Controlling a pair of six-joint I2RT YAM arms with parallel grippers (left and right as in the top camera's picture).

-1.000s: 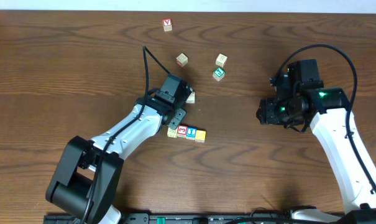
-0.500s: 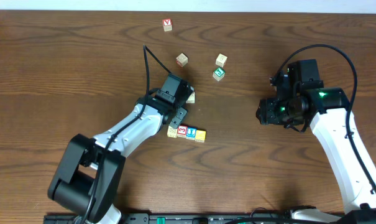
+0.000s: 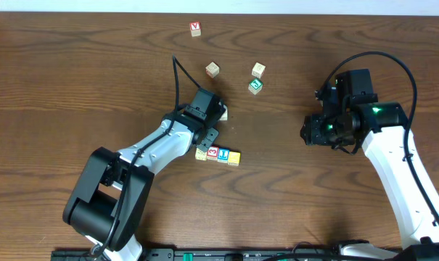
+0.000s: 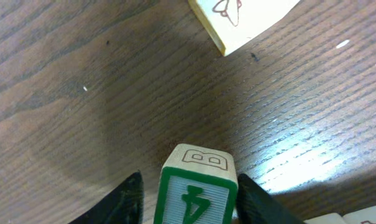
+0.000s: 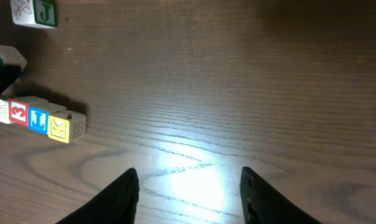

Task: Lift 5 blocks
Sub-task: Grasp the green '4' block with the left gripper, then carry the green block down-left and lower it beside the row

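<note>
A block with a green-framed face [image 4: 197, 199] stands on the table between the fingers of my left gripper [image 4: 189, 202]. The right finger touches it, and a thin strip of table shows at the left finger. In the overhead view my left gripper [image 3: 210, 132] sits just above a row of blocks: cream [image 3: 201, 153], red with a "3" [image 3: 212, 153], blue [image 3: 223, 154] and yellow [image 3: 234, 157]. My right gripper [image 5: 189, 193] hangs open over bare wood at the right [image 3: 310, 132], well clear of the row [image 5: 37, 118].
A cream block with a line drawing [image 4: 237, 18] lies just beyond the left gripper [image 3: 223, 112]. Farther back sit two cream blocks [image 3: 212, 69] [image 3: 258, 69], a green "J" block [image 3: 255, 86] and a red "V" cube [image 3: 196, 28].
My left gripper's jaws have narrowed around the green block, and the left arm's base link has shifted slightly right. The right arm has stayed where it was.
</note>
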